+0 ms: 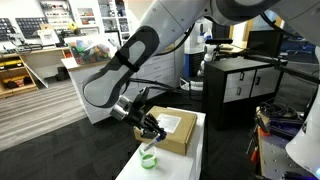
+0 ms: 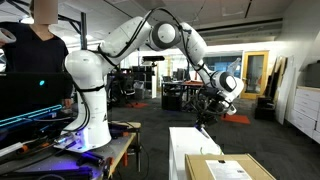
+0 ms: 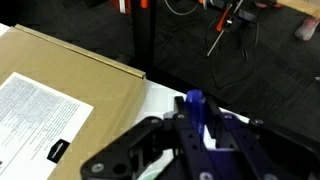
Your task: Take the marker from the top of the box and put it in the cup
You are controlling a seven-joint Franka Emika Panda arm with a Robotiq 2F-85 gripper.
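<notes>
dark blue marker [image 3: 194, 100] gripped by the tool [image 1: 152, 130], green cup [image 1: 149, 158] beside tan box [image 1: 178, 128].

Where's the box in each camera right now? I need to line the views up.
Exterior view: the box lies low and centre, just right of the gripper.
Exterior view: the box is cut by the bottom edge, right of centre.
Wrist view: the box fills the left side, left of the marker that the gripper holds.
Shared landmark: the white table under it.
</notes>
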